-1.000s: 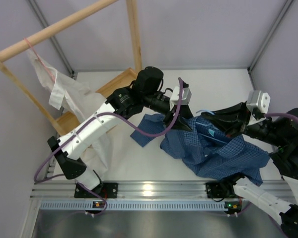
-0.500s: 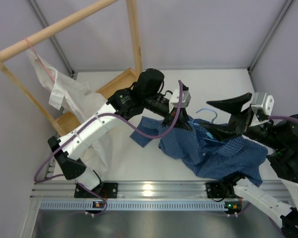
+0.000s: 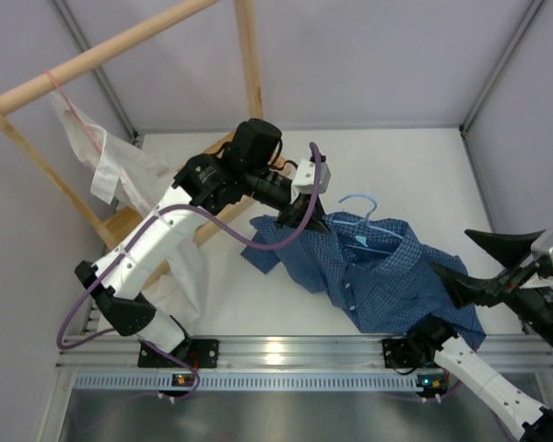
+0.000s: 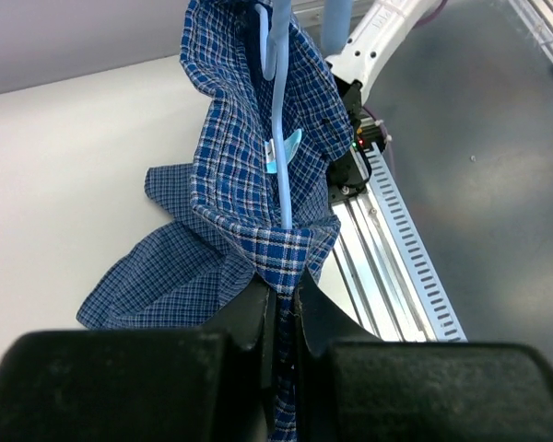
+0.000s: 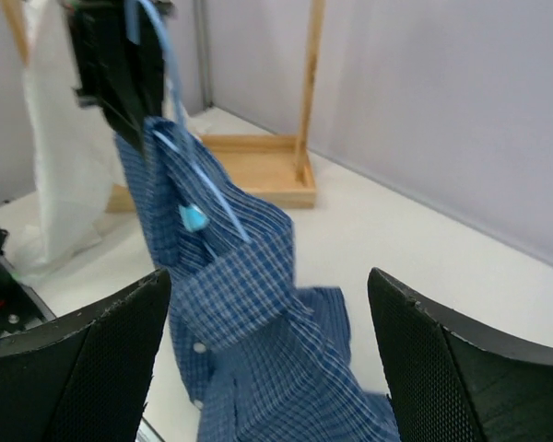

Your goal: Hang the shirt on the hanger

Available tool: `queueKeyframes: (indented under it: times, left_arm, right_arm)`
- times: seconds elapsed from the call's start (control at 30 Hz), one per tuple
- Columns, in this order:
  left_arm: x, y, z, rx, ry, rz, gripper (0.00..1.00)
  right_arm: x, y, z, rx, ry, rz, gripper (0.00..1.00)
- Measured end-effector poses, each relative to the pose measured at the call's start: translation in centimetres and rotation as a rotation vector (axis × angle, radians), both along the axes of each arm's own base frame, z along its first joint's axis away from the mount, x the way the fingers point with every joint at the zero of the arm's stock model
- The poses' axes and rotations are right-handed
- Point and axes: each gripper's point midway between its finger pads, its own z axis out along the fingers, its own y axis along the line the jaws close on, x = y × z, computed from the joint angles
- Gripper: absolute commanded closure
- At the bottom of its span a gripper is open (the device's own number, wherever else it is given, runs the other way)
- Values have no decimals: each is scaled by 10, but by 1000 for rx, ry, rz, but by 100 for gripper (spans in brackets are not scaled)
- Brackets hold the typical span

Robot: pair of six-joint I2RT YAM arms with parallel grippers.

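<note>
Firmly, left claw [image 4: 278,308] is pressed together on a fold of the shirt [image 4: 223,198] at one shoulder. The hanger [image 4: 278,138] wire runs down into that same fold; whether it is pinched too cannot be told. Shirt hangs lifted from this grip, its far end trailing on the white surface [image 3: 424,166] toward the right arm. Hanger hook pokes out by the collar in the top view. Right claw [image 3: 449,252] spread wide, holding nothing, just beside the shirt's other shoulder. White garment [image 3: 120,170] on wooden rack [image 3: 101,55], well apart, far left.
</note>
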Motion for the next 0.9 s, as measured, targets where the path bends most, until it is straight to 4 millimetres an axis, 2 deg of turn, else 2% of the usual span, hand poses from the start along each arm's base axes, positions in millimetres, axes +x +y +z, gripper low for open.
queueKeyframes:
  times: [0.1, 0.27, 0.43, 0.53, 0.57, 0.67, 0.8, 0.83, 0.9]
  left_arm:
    - [-8, 11, 3, 12, -21, -2, 100]
    - [-24, 29, 17, -6, -54, -13, 100]
    - [-36, 37, 26, -28, -53, -36, 100]
    - [-40, 38, 27, -31, -40, -52, 100]
    - [-41, 38, 27, -32, -35, -57, 100]
    - [-45, 39, 31, -44, -31, -74, 100]
    - [-49, 39, 34, -57, -24, -98, 100]
    - [-50, 39, 34, -57, -22, -99, 100]
    - [-50, 40, 34, -56, -19, -99, 100]
  right_arm:
    - [9, -12, -23, -55, 80, -84, 15]
    - [17, -17, -54, -178, 160, -110, 26]
    - [6, 0, -78, -290, 167, 32, 32]
    - [-5, 13, -84, -333, 156, 147, 46]
    - [-8, 17, -85, -343, 155, 182, 54]
    - [-10, 28, -90, -375, 174, 251, 55]
    - [-1, 39, -99, -428, 231, 296, 50]
    - [1, 41, -102, -445, 251, 306, 53]
    - [3, 45, -104, -475, 272, 326, 75]
